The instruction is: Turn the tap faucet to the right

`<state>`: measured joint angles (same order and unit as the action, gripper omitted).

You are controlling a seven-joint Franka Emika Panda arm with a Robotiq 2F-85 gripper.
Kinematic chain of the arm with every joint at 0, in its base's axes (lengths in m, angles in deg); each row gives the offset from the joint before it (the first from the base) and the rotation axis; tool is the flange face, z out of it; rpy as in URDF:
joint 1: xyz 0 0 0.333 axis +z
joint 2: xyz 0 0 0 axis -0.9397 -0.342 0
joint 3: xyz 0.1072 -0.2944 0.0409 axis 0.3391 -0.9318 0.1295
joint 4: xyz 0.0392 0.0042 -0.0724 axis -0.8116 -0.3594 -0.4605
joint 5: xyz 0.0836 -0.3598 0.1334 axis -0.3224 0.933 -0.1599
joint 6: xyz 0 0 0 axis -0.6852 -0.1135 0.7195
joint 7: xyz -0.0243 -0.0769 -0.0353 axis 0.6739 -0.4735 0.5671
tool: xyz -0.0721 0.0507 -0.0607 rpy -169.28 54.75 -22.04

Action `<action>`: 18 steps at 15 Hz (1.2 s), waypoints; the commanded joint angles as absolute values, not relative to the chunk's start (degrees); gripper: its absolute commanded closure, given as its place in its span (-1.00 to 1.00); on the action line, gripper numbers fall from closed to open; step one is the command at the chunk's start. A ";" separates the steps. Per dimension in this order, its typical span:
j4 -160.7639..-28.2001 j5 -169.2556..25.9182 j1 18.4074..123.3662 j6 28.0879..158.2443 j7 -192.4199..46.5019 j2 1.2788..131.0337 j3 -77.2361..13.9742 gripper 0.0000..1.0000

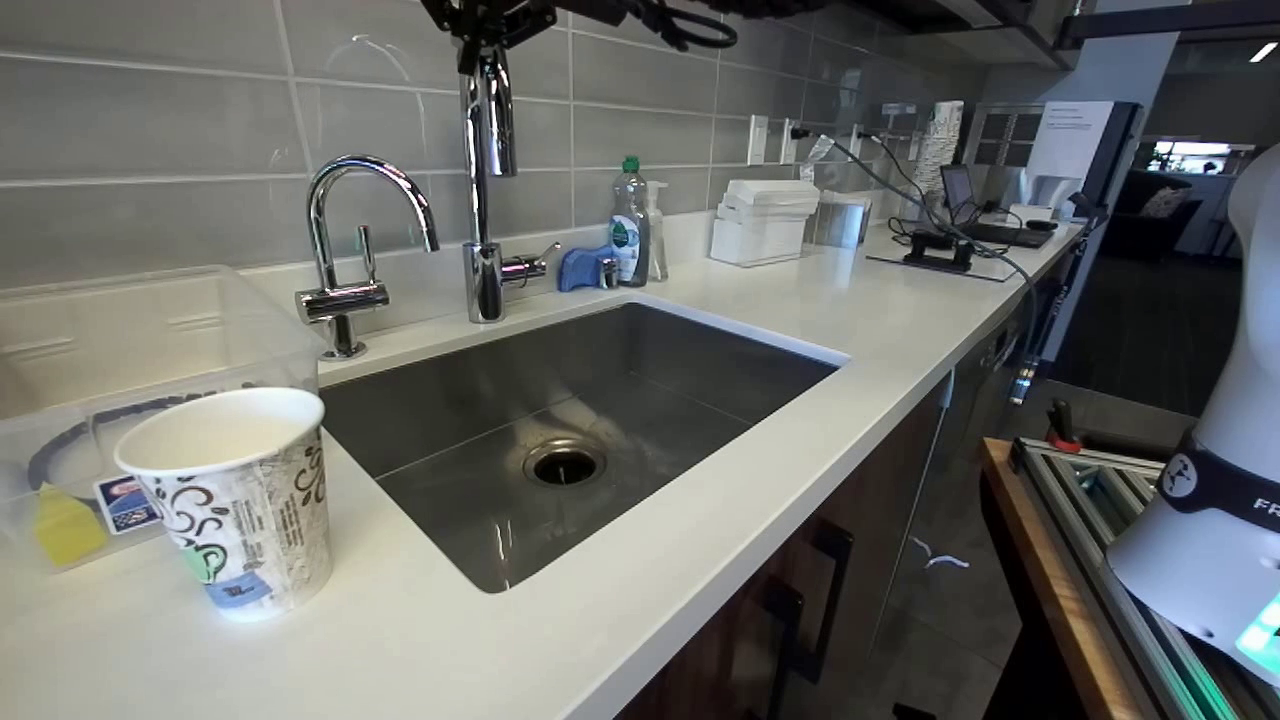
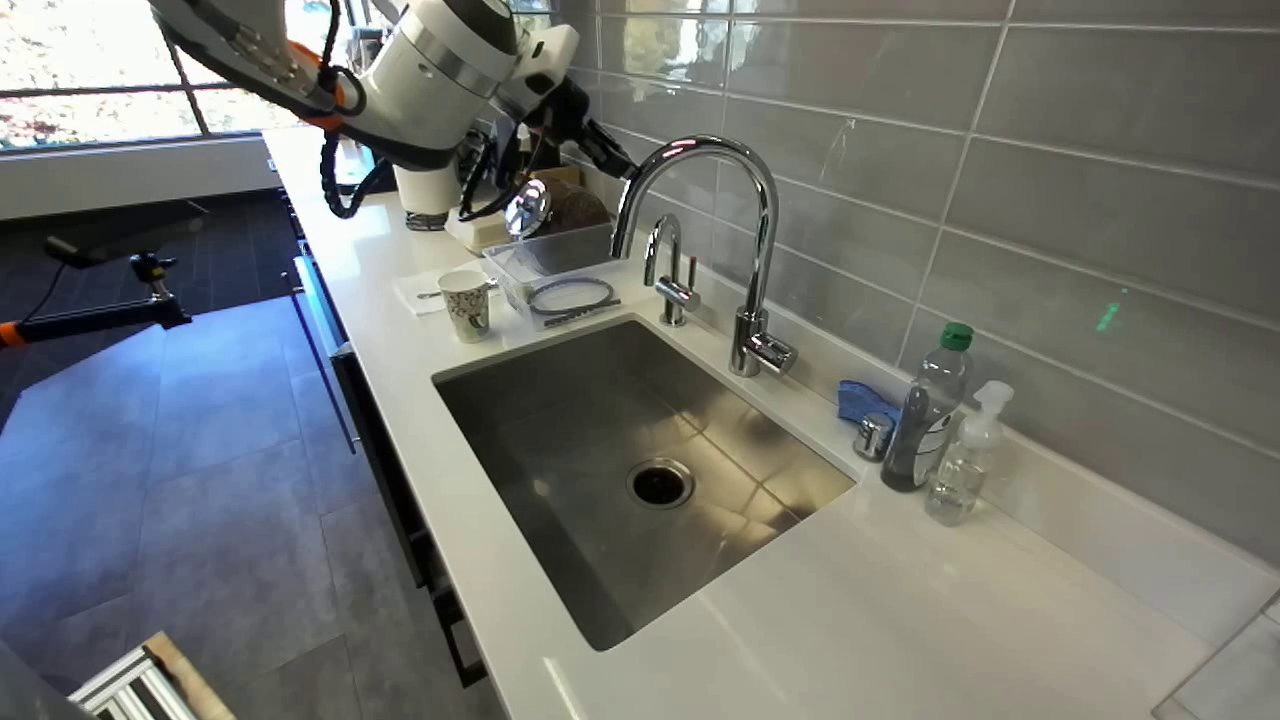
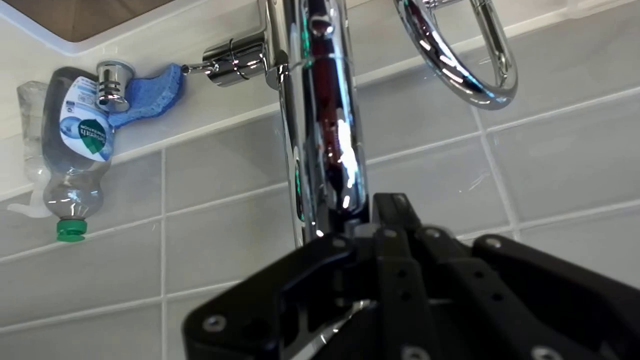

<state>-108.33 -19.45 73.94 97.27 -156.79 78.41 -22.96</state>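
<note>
The tap faucet is a tall chrome gooseneck behind the sink; it shows in both exterior views [image 1: 478, 200] [image 2: 767, 220] and in the wrist view [image 3: 325, 110]. Its spout hangs over the sink's back edge, and its side lever [image 2: 772, 352] is low on the base. My black gripper [image 3: 395, 207] is at the spout's upper arch, with its fingertips together right beside the chrome tube. It also shows in both exterior views [image 1: 468, 62] [image 2: 622, 165]. Nothing shows between the fingertips. I cannot tell whether they touch the tube. In an exterior view the gripper hides the arch's top.
A shorter chrome tap [image 1: 345, 298] stands beside the faucet. A clear plastic bin [image 1: 220, 290] and a paper cup [image 1: 230, 500] are by the sink [image 2: 560, 540]. A blue sponge [image 2: 862, 402], a soap bottle [image 2: 920, 425] and a pump bottle [image 2: 965, 460] stand along the tiled wall [image 2: 850, 130].
</note>
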 commanded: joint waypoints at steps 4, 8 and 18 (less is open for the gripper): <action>-106.08 -19.38 74.27 84.72 -156.30 79.44 -24.06 1.00; -105.16 -19.50 73.50 78.99 -155.86 79.07 -24.73 1.00; -103.83 -15.70 71.15 80.63 -157.70 77.58 -28.39 1.00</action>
